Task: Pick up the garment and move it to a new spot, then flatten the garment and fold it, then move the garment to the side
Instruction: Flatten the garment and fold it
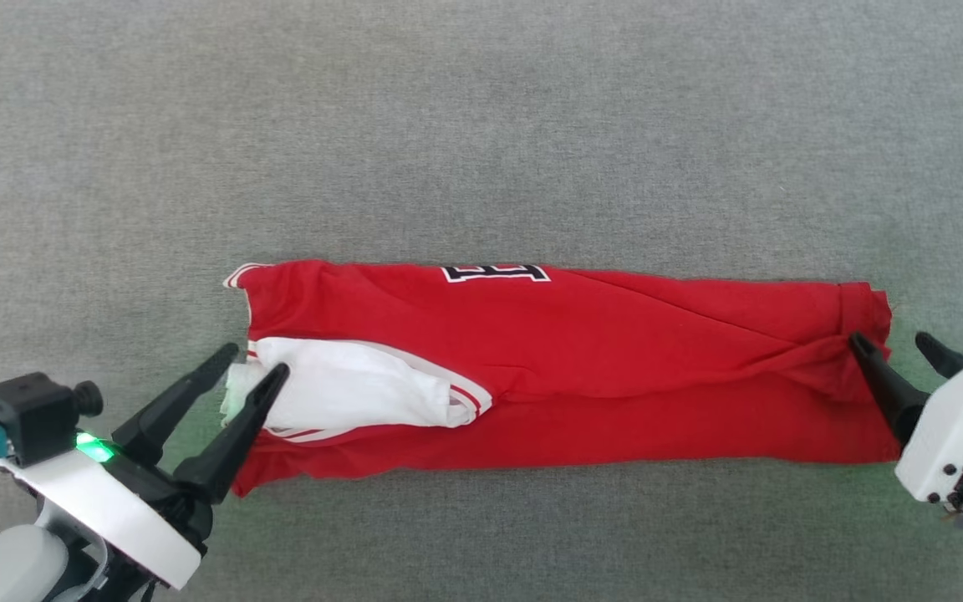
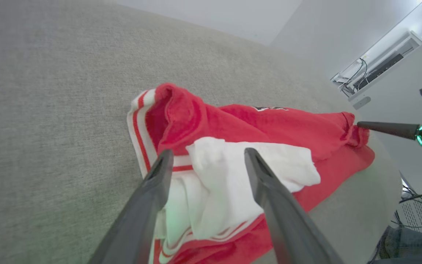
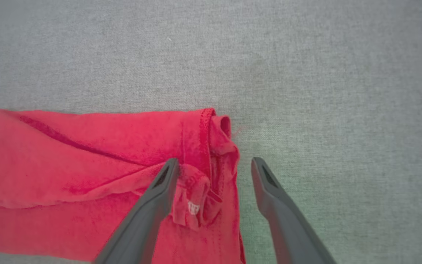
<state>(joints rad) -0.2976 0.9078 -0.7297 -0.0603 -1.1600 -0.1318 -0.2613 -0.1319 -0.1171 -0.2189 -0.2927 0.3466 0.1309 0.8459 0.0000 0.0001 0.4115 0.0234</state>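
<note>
Garment [image 1: 615, 376]: red, folded lengthwise into a long narrow band. It lies flat on the surface [image 1: 481, 125] and runs left to right across the lower middle of the head view.
Surface: grey woven fabric, bare on all sides of the garment.
Lettering [image 1: 494, 272]: black with white edges, partly visible at the far long edge, near mid-length.
Sleeve [image 1: 356, 393]: white, lies on top of the red fabric at the left end. Its striped cuff points toward mid-length.
Trim [image 1: 239, 274]: red-and-white striped band at the far left corner.
Hem [image 3: 207, 132]: stitched red edge at the right end, bunched into small folds, with a small white label [image 3: 193, 208] among them.
Left gripper [image 1: 256, 358]: fingers spread apart at the garment's left end, gripping nothing. Bunched white sleeve fabric sits between the tips. Contact with the fabric cannot be determined.
Right gripper [image 1: 887, 337]: fingers spread apart at the garment's right end, gripping nothing. One finger lies over the bunched hem and the other over bare surface, with the garment's end edge between them. Contact with the fabric cannot be determined.
Arms: one at each end of the garment, well apart.
</note>
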